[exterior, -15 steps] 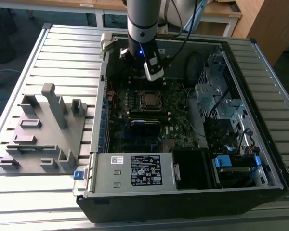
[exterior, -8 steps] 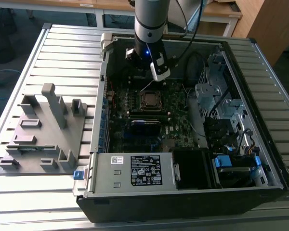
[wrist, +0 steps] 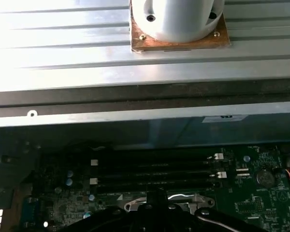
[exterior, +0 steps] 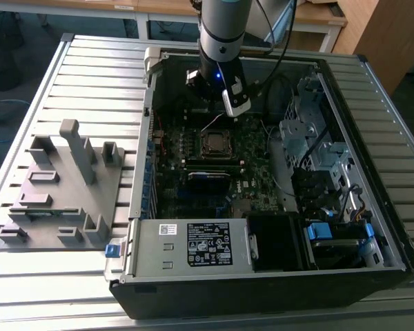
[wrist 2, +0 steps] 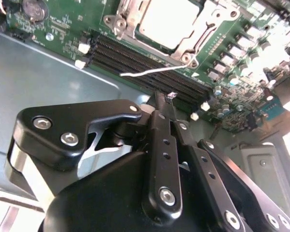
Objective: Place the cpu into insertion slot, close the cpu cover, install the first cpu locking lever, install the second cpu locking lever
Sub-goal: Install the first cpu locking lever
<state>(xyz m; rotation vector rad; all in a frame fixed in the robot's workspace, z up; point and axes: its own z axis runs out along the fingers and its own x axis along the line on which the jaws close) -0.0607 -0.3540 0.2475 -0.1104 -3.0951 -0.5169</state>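
Note:
The insertion slot (exterior: 215,143) sits mid-board in the open computer case. In the second wrist view the silvery cpu (wrist 2: 166,19) lies in it, with the cpu cover (wrist 2: 209,20) down flat around it. One thin wire locking lever (wrist 2: 150,71) stands free, sticking out over the black memory slots (wrist 2: 135,60). It also shows as a pale line, the lever (exterior: 210,123), in the exterior view. My gripper (wrist 2: 165,99) hangs just above and beside this lever, fingers shut together with nothing between them. It hovers behind the socket, gripper (exterior: 221,110), and its tip, gripper (wrist: 157,195), hangs clear of the socket's edge.
The case wall (exterior: 148,138) bounds the board at the exterior view's left; drive cages and cables (exterior: 310,145) crowd the right. A power supply (exterior: 193,245) fills the near side. A grey fixture (exterior: 62,186) lies on the slatted table outside the case.

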